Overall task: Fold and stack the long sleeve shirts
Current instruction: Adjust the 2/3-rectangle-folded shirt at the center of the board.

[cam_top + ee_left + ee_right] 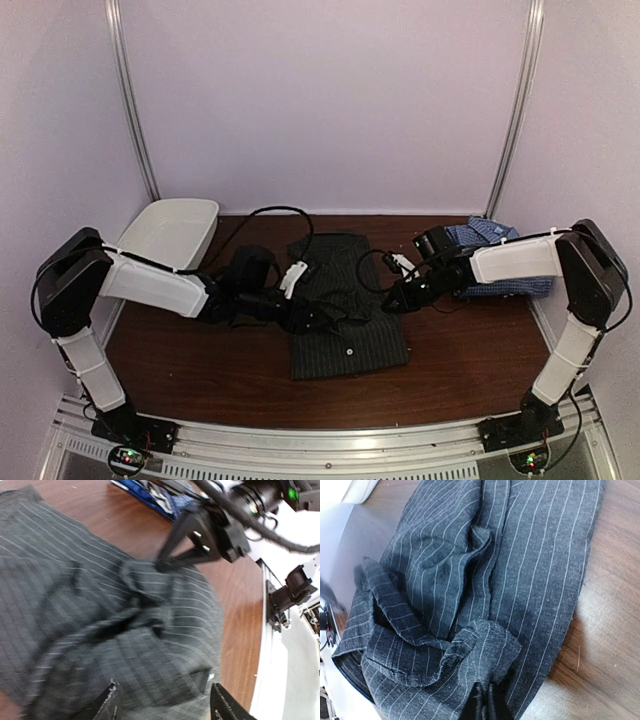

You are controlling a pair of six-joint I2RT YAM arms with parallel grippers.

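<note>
The black pinstriped shirt [350,335] lies mid-table, partly folded into a rough oblong. Its long axis runs from the far wall toward the arm bases, and a rumpled ridge of cloth crosses its middle. The right gripper [485,706] sits at that shirt's right edge, fingers clenched on a raised fold of the striped cloth. The pinch looks real from the wrist view, though I cannot tell how much cloth is caught. The left gripper [165,707] hovers over the shirt's centre-left, fingers part open with nothing between them, so it is the free one and the nearer to the loose ridge. I judge the right gripper soon lets go of the pinched edge, which stays at the shirt's right. The blue-checked shirt [495,250] lies crumpled beyond the black shirt's far right corner, under the right arm. A white tub [170,232] stands well off its far left.
</note>
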